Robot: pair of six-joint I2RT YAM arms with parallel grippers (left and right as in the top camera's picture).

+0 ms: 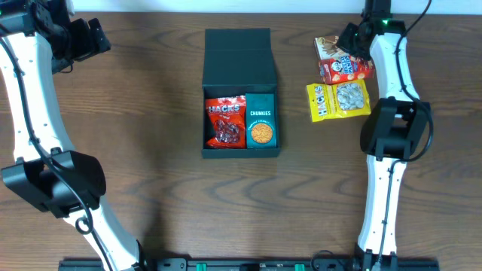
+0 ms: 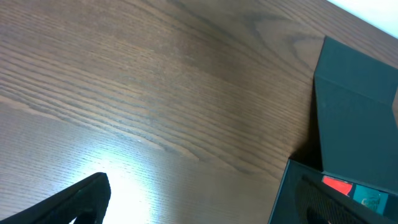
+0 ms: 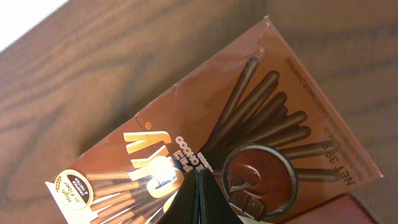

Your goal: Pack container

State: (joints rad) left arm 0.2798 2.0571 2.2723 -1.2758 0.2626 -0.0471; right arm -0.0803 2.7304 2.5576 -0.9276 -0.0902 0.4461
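- Centrally on the table (image 1: 151, 188) sits the container (image 1: 238, 51), its flap lid open toward the far side, with a red snack pack (image 1: 225, 122) and a teal cookie box (image 1: 260, 120) inside
- Left arm reaches to the far left corner; the left fingers (image 1: 96, 38) are spread wide, holding nothing
- Right arm stretches to the far right; the right fingers (image 3: 199, 198) are pressed together, empty, pointing down over a brown chocolate-stick box (image 3: 249, 118)

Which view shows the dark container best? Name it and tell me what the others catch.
Overhead: the whole container shows, lid open, a red snack pack and a teal cookie box side by side inside. The left wrist view catches only its lid and one corner; the right wrist view shows none of it.
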